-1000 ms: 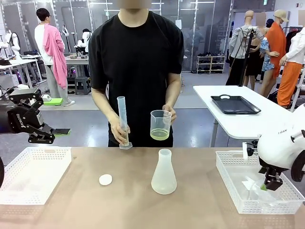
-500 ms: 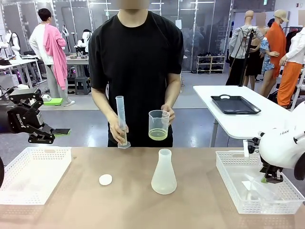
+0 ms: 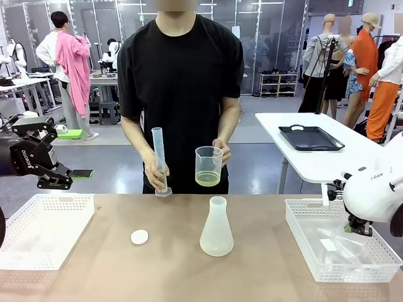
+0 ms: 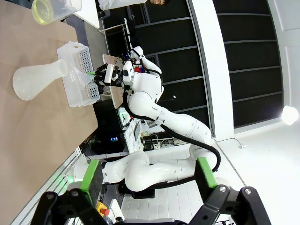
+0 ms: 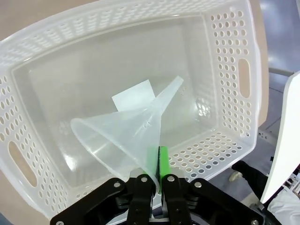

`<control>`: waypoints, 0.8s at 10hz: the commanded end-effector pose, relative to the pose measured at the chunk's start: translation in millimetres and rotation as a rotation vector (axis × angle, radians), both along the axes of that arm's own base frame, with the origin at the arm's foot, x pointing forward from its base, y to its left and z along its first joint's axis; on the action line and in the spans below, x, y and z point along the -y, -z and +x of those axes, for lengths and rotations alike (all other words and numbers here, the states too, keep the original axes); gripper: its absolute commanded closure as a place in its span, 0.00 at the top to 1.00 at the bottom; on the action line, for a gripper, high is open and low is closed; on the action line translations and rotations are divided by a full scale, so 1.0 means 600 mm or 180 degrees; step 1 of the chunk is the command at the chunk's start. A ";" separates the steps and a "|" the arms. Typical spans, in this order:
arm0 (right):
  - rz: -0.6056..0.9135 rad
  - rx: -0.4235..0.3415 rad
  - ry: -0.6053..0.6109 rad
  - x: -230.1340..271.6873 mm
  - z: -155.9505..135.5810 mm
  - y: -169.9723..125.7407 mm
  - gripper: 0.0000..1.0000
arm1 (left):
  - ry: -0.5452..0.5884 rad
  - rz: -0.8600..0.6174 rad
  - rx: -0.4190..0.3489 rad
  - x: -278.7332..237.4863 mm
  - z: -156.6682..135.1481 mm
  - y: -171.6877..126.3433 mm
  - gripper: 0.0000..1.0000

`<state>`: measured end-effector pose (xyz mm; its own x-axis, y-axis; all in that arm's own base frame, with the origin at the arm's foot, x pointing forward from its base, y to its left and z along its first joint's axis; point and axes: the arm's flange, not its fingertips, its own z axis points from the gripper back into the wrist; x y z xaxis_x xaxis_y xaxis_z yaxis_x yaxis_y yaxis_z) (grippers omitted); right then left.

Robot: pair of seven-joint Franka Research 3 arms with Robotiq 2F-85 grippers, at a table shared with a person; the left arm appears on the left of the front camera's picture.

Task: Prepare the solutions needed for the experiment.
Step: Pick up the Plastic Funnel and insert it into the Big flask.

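We see the solution (image 3: pixel 208 180), a pale yellow-green pool low in the beaker (image 3: pixel 210 165) the person holds at twelve o'clock from the frosted flask (image 3: pixel 216 229) on the counter (image 3: pixel 157 270). Our right gripper (image 5: pixel 155 165) is clenched on a funnel (image 5: pixel 124 133) over the basket (image 5: pixel 229 70) at three o'clock. Our left gripper (image 4: pixel 149 174) hangs spread wide, empty.

1. Left wrist view: beaker (image 4: pixel 55 8) of solutions (image 4: pixel 42 11), cut by the top edge.
2. Same view: left gripper (image 4: pixel 148 164), finger roots off the bottom edge.
3. Front view: left basket (image 3: pixel 47 199), left end cut off.
4. Front view: right gripper (image 3: pixel 357 228), largely behind its arm's white housing (image 3: pixel 378 195).
5. Right wrist view: funnel (image 5: pixel 124 133), near rim in front of the left clamping finger (image 5: pixel 151 161).
6. Front view: graduated cylinder (image 3: pixel 158 154), markings too small to read; foot partly covered by the person's hand (image 3: pixel 154 176).
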<state>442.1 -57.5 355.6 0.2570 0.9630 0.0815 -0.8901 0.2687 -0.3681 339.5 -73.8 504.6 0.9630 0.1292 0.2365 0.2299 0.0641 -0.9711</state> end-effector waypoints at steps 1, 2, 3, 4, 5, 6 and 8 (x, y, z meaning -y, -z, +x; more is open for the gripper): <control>-0.0137 0.0028 0.0109 -0.018 -0.055 0.008 0.00 | -0.0004 -0.0075 0.0001 0.005 0.000 -0.005 1.00; -0.0174 0.0042 0.0097 -0.020 -0.054 0.001 0.00 | -0.0004 -0.0075 0.0001 0.005 0.000 -0.005 1.00; -0.0162 0.0054 0.0092 -0.022 -0.050 -0.013 0.00 | -0.0004 -0.0075 0.0001 0.005 0.000 -0.005 1.00; -0.0127 0.0070 0.0112 -0.024 -0.042 -0.032 0.00 | -0.0004 -0.0075 0.0001 0.005 0.000 -0.005 1.00; -0.0066 0.0085 0.0110 -0.027 -0.035 -0.058 0.00 | -0.0004 -0.0075 0.0001 0.005 0.000 -0.005 1.00; -0.0052 0.0067 0.0088 -0.030 -0.028 -0.085 0.00 | -0.0004 -0.0075 0.0001 0.005 0.000 -0.005 1.00; -0.0032 -0.0076 0.0127 -0.046 -0.013 -0.145 0.00 | -0.0004 -0.0075 0.0001 0.005 0.000 -0.005 1.00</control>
